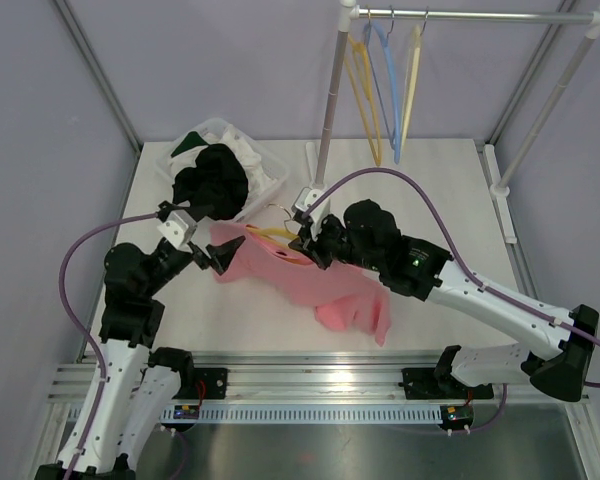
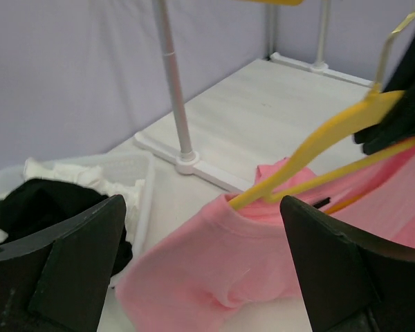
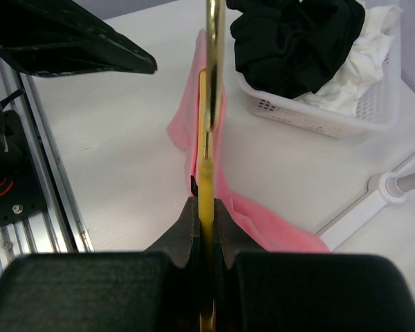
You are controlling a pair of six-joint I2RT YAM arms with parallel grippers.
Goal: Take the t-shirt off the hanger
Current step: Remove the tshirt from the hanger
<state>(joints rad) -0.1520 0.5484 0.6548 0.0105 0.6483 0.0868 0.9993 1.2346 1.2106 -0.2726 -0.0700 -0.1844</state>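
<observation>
Hanger (image 2: pixel 318 142) half out of the pink t-shirt (image 1: pixel 320 275), not yet free.
The right gripper (image 3: pixel 206 207) is clamped tight on the hanger's yellow bar and holds it tilted above the table (image 1: pixel 430 190). The left gripper (image 2: pixel 202 204) stands spread wide and empty, just beside the collar. The t-shirt hangs from the raised hanger, with one hanger arm inside its neck opening. The next move, I judge, needs the left jaws to pinch the collar fabric and pin it while the hanger slides clear.
</observation>
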